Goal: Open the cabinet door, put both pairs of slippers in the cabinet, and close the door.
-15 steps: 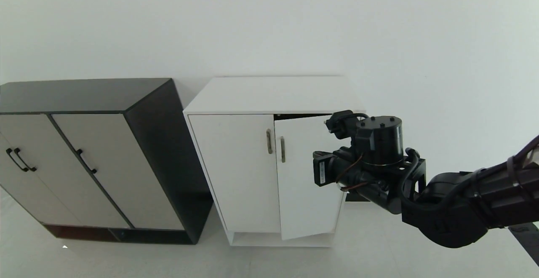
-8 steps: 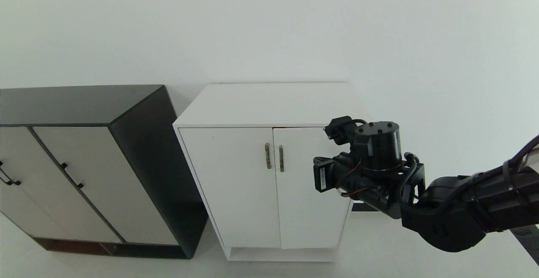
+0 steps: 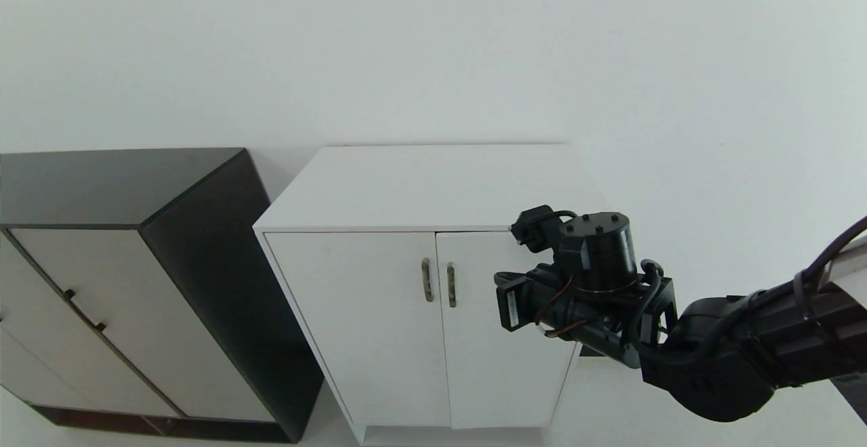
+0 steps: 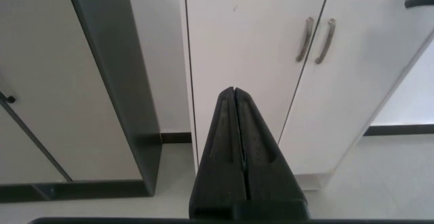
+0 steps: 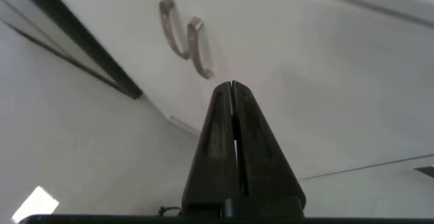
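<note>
Currently white cabinet [image 3: 366,338] shut, contents hidden; R gripper [image 5: 232,87] closed nearby.

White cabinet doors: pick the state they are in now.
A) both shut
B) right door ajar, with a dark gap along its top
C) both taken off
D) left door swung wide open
A: in the head view the white cabinet has its left door and right door flush in one plane, with the left handle and right handle side by side and no gap at the top edge.
</note>
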Robot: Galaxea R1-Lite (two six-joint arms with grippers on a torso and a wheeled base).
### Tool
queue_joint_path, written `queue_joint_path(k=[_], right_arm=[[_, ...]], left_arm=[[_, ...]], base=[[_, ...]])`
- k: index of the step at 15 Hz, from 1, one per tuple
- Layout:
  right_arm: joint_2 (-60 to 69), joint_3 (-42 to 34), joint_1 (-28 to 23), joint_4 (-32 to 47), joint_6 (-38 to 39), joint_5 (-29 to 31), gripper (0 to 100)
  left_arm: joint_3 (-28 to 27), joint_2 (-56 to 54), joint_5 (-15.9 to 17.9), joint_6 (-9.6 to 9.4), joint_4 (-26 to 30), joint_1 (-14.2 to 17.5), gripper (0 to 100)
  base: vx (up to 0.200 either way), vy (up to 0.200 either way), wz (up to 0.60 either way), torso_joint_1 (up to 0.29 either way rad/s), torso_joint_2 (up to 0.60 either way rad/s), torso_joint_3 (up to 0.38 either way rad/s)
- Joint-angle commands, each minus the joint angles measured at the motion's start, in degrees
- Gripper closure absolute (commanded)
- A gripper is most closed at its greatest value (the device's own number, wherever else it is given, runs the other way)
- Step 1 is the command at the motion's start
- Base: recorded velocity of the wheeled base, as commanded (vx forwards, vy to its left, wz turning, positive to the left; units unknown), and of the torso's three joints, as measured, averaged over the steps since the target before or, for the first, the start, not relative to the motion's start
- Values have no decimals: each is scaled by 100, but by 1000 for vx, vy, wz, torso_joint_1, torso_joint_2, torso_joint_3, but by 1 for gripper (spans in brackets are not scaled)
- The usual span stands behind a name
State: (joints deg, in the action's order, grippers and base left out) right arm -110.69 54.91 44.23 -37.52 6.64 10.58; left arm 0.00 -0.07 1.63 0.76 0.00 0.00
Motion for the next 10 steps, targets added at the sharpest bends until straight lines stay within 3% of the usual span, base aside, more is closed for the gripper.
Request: queue_joint_path(k=[1, 5, 10], right_arm=[[-93, -15, -2, -18, 4, -56, 100], [-708, 178, -125, -651, 12, -162, 100], [-1025, 583, -318, -677, 39, -162, 100]], left_arm=[[0, 7, -5, 4, 0, 0, 100], [0, 7, -5, 4, 0, 0, 100], [0, 7, -5, 12, 0, 0, 100]], base=[[0, 0, 0, 0, 0, 0], [0, 0, 0, 0, 0, 0], [0, 0, 0, 0, 0, 0]])
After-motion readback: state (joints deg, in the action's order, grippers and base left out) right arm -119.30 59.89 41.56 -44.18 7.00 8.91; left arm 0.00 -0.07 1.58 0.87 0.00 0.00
